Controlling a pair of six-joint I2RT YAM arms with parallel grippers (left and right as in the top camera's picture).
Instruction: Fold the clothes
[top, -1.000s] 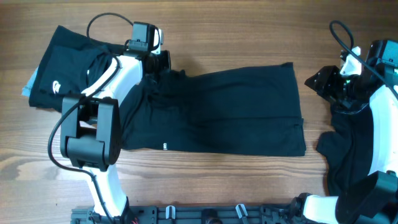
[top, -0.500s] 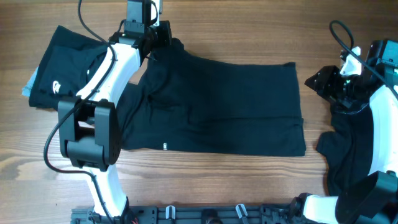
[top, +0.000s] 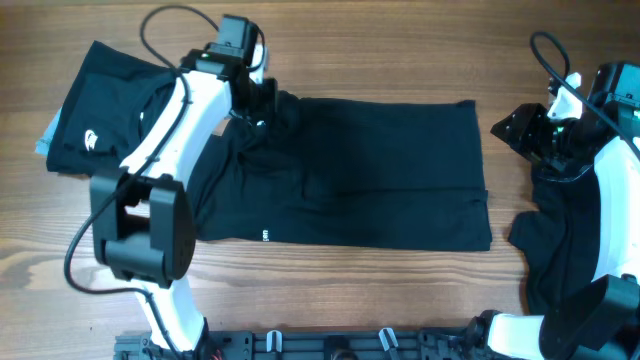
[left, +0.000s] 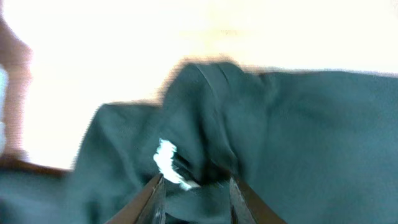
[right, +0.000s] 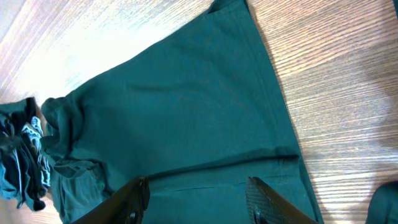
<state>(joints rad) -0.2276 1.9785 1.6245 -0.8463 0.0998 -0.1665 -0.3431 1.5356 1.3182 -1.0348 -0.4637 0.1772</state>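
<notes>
A black shirt (top: 350, 170) lies spread flat across the middle of the wooden table. My left gripper (top: 262, 100) is at its far left corner, opening above bunched fabric near a small white tag (left: 165, 152). The fabric (left: 298, 124) fills the space between the fingers (left: 194, 180) in the left wrist view. My right gripper (top: 505, 130) is open and empty, hovering just right of the shirt's far right corner. Its fingers (right: 198, 186) are apart above bare wood beside the shirt (right: 174, 112). A folded black garment (top: 100, 120) with a white logo lies at the far left. Another black garment (top: 560, 250) lies crumpled at the right.
A pale blue edge (top: 42, 140) sticks out under the folded garment at the left. Cables loop off both arms. A metal rail (top: 330, 345) runs along the table's front edge. Bare wood (top: 380, 50) shows behind the shirt.
My left gripper pulled the shirt's far left corner away toward the table's back, then came back toward the shirt; the corner is bunched now. The right arm has not moved.
</notes>
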